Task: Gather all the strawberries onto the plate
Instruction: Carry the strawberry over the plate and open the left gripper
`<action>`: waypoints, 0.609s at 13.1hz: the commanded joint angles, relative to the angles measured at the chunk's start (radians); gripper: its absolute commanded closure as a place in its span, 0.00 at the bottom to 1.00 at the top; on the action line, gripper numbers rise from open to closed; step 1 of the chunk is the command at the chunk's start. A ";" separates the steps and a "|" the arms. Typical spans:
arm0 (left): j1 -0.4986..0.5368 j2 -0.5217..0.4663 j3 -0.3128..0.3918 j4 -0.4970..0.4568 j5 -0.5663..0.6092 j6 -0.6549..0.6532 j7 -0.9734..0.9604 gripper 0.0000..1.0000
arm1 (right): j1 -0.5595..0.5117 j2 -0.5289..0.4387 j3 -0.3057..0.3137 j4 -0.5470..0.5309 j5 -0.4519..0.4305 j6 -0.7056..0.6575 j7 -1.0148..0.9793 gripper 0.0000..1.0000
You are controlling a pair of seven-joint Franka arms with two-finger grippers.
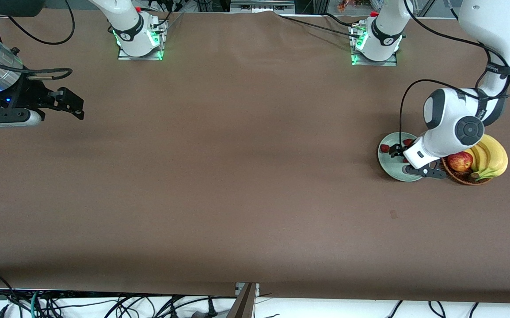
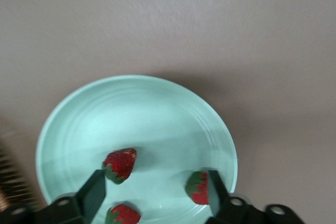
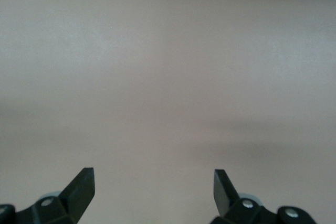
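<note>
The pale mint-green plate (image 1: 390, 164) lies at the left arm's end of the table, beside the wicker basket. Three strawberries lie on it in the left wrist view: one (image 2: 120, 164) by one finger, one (image 2: 197, 188) against the other finger, and one (image 2: 123, 215) between the fingers, close to the wrist. Three strawberries (image 1: 384, 148) (image 1: 408, 142) show in the front view. My left gripper (image 1: 404, 160) (image 2: 156, 182) is open and low over the plate, holding nothing. My right gripper (image 1: 76, 106) (image 3: 154, 179) is open and empty, waiting over bare table at the right arm's end.
A brown wicker basket (image 1: 463, 177) beside the plate holds a red-yellow apple (image 1: 460, 161) and bananas (image 1: 491, 157). The brown table (image 1: 237, 176) stretches wide between the two arms. Cables hang along the table edge nearest the front camera.
</note>
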State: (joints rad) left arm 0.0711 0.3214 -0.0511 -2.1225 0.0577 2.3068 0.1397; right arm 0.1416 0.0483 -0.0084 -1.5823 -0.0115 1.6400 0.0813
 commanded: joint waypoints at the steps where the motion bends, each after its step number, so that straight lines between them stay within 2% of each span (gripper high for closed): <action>1: -0.005 -0.109 0.007 0.054 -0.027 -0.149 0.037 0.00 | -0.008 0.007 0.008 0.021 -0.001 -0.012 0.002 0.00; 5: -0.016 -0.238 0.005 0.201 -0.030 -0.462 0.031 0.00 | -0.008 0.007 0.008 0.021 -0.001 -0.012 0.002 0.00; 8: -0.069 -0.263 0.026 0.324 -0.042 -0.647 0.021 0.00 | -0.008 0.007 0.008 0.021 -0.001 -0.012 0.002 0.00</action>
State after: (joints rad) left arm 0.0404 0.0574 -0.0502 -1.8671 0.0551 1.7471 0.1439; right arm 0.1416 0.0484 -0.0083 -1.5821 -0.0115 1.6400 0.0813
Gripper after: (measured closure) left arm 0.000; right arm 0.000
